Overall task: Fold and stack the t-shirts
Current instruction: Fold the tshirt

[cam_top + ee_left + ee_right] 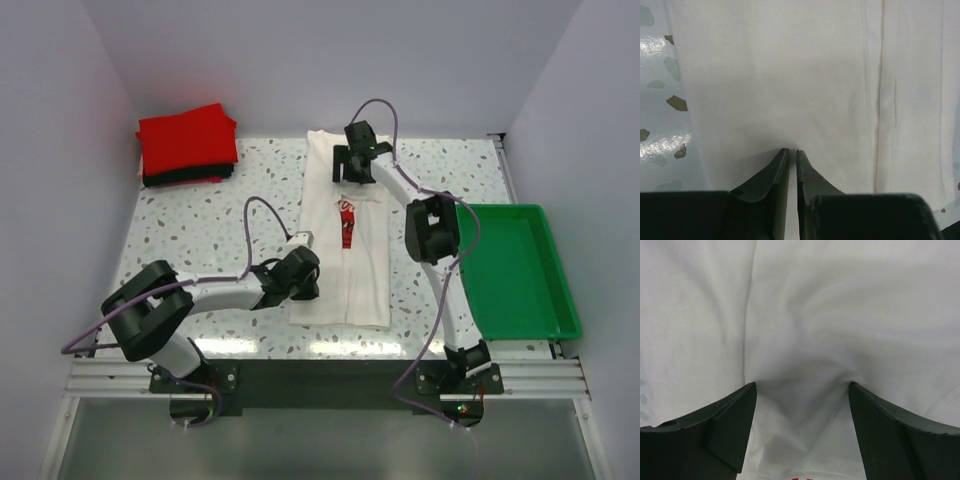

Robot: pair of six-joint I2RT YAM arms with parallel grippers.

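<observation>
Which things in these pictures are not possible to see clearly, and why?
Top view: the right pincer covers part of the far end of the white t-shirt.
Top view: the red shirt hides most of the black shirt below.
Left wrist view: the left pincer looks shut; cloth between its tips cannot be told.
Right wrist view: the red print is cut off by the bottom edge.

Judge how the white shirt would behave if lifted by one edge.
Likely floppy: the shirt puckers into soft wrinkles between the tips of the open right gripper. Probably light and thin: it lies flat with shallow fold ridges. It might slide rather than bunch on the glossy table.
</observation>
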